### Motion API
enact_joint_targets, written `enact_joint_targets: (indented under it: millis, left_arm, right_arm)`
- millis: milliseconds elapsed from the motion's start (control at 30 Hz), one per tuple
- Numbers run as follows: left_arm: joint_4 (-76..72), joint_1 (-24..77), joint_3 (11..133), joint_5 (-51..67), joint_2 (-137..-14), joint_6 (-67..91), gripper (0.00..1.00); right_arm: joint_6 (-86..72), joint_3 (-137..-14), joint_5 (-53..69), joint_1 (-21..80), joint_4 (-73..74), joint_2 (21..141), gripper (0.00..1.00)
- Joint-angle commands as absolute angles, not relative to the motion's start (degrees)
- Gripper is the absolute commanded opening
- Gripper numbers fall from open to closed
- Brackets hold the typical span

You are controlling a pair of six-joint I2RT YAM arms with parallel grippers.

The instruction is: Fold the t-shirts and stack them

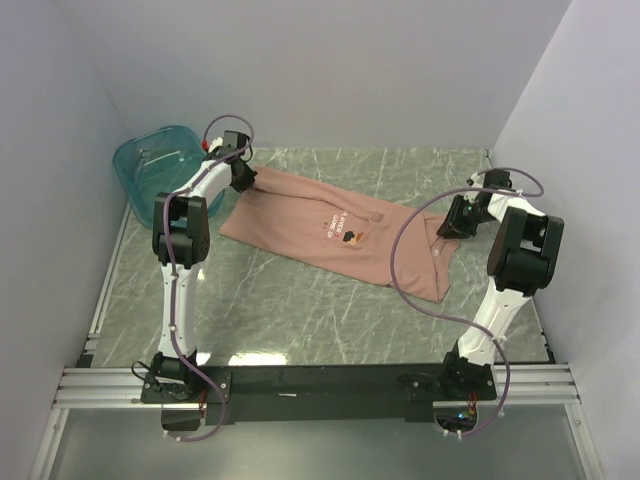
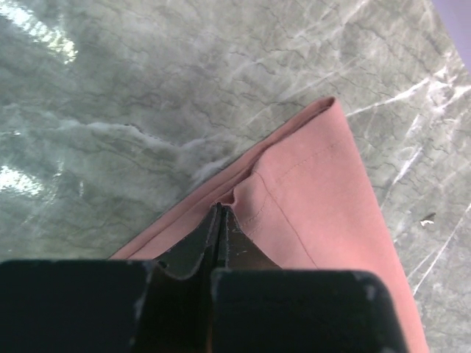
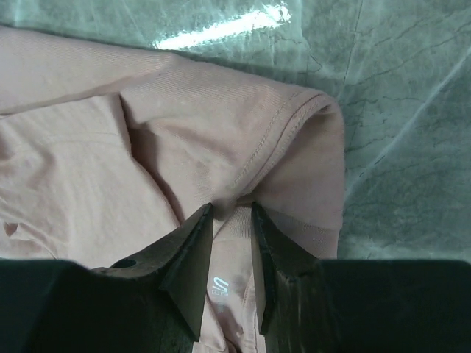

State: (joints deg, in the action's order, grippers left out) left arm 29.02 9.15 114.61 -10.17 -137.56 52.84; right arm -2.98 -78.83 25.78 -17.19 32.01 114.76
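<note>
Left gripper (image 2: pixel 219 212) pinching t-shirt (image 1: pixel 300 215) hem; right gripper (image 3: pixel 232 215) closing on collar

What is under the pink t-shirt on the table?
The marbled table shows all around the t-shirt, which rests on it. Anything beneath the cloth itself is covered and cannot be seen.
</note>
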Motion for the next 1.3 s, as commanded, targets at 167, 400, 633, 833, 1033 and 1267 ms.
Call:
enact_joint_targets:
  millis: [167, 400, 633, 833, 1033, 1267]
  left_arm:
    - [26.46, 8.88, 114.26, -8.52, -137.20, 51.50, 0.00]
    - [26.28, 8.53, 114.17, -7.91, -137.28, 51.06, 0.00]
    - [26.19, 7.65, 114.08, -7.91, -136.93, 51.24, 0.00]
    - [26.54, 7.56, 115.40, -7.56, -137.46, 50.98, 0.00]
    - [25.84, 7.56, 114.87, -7.29, -137.11, 51.15, 0.00]
    - [23.03, 7.56, 112.24, -4.58, -135.44, 50.98, 0.04]
  right_arm:
    - [-3.96, -82.79, 26.19, -17.58, 31.55, 116.46, 0.31]
    - [-3.34, -82.88, 27.42, -17.67, 31.90, 116.28, 0.07]
    - [-2.55, -81.83, 24.61, -19.42, 31.90, 114.44, 0.00]
    - [-1.93, -82.18, 24.34, -21.18, 32.61, 113.82, 0.00]
    - [-1.14, -82.35, 25.31, -21.27, 33.22, 113.99, 0.00]
    - [-0.53, -82.62, 27.16, -21.27, 34.01, 114.43, 0.00]
